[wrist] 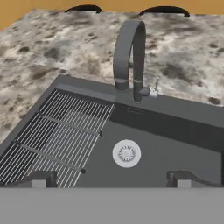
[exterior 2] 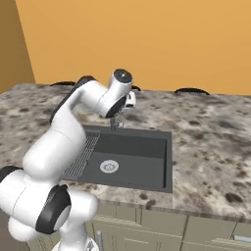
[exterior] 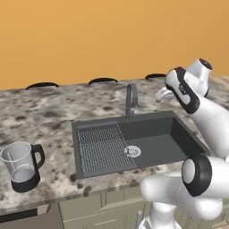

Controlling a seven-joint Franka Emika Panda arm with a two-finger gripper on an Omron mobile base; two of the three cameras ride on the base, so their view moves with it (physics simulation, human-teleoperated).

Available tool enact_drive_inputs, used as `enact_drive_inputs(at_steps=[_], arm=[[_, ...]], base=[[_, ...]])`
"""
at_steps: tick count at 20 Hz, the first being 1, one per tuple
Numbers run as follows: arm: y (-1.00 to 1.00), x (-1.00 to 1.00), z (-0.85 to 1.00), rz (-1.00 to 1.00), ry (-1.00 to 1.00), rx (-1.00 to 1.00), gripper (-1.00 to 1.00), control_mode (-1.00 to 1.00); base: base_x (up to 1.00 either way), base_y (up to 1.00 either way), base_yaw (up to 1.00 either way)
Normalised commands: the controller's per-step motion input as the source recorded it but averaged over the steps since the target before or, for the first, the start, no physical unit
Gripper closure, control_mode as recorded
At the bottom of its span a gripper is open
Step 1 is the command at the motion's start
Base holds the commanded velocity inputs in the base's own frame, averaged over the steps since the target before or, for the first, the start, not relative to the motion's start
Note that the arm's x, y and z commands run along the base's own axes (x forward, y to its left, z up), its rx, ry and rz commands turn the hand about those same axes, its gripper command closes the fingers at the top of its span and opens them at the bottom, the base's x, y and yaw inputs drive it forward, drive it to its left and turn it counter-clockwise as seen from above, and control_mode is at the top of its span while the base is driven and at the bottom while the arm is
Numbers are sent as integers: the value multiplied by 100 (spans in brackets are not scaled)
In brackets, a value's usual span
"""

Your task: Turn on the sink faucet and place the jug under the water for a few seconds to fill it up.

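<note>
Orange wall, speckled granite table (exterior: 49, 112) across mid frame. Dark grey rectangular sink (exterior: 156, 138) set in it, ribbed draining grid on its left half, round silver drain (exterior: 133, 151) near centre. Slim dark grey arched faucet (exterior: 131, 100) at the sink's back edge, no stream visible. Clear glass jug with black base and handle (exterior: 21, 166) stands upright on the table, lower left of frame, well apart from sink. Claw (wrist: 112, 179) open, empty, above the basin, aimed at faucet.
</note>
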Motion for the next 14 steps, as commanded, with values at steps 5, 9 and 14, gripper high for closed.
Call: enact_drive_inputs(at_steps=[5,9,14], arm=[[-75,88,-60,33,-18,18,-100,-100],[-69,74,-61,21,1,26,-100,-100],[-15,41,-37,18,-9,18,-100,-100]], base=[[0,0,0],[0,0,0],[0,0,0]])
